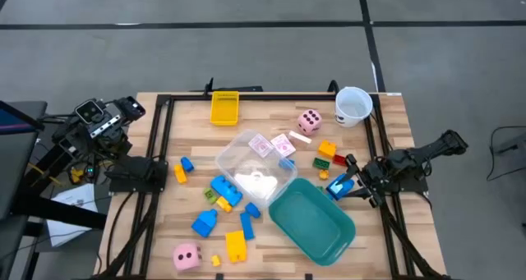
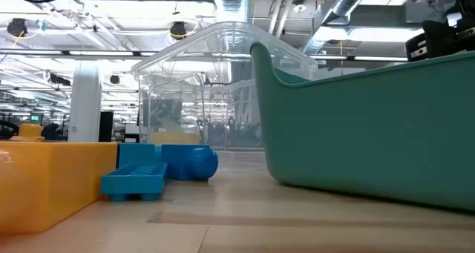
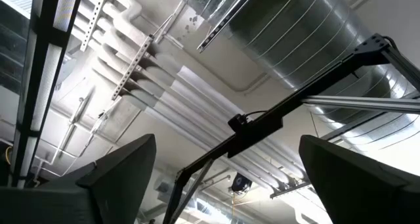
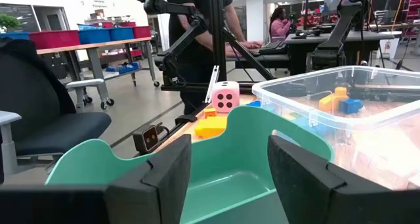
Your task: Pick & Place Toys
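Note:
Toys lie scattered on the wooden table: blue bricks (image 1: pixel 226 190), a yellow brick (image 1: pixel 236 245), orange, red and green bricks (image 1: pixel 329 154), and two pink dice (image 1: pixel 309 121) (image 1: pixel 186 256). Pink-white cards (image 1: pixel 271 144) lie at the far edge of a clear container (image 1: pixel 256 163). My right gripper (image 4: pixel 226 148) reaches in level from the table's right side, just short of the teal tub's rim (image 4: pixel 197 135). Its fingers stand apart, and the wrist view shows nothing between them. In the high view a blue brick (image 1: pixel 335 186) shows at its fingertips (image 1: pixel 349 185). My left gripper (image 3: pixel 226 178) is open, pointing up at the ceiling, beside the table's left edge. My right gripper has the blue brick (image 1: pixel 335 186) at its fingertips in the high view. Its own wrist view shows no brick in the gap, so I cannot tell whether it touches the brick.
The teal tub (image 1: pixel 312 218) stands at the near right, tall in the low view (image 2: pixel 371 134). A white cup (image 1: pixel 353 105) stands at the far right corner and an open yellow tray (image 1: pixel 224 107) at the far edge. A dark frame (image 1: pixel 164 140) borders the table.

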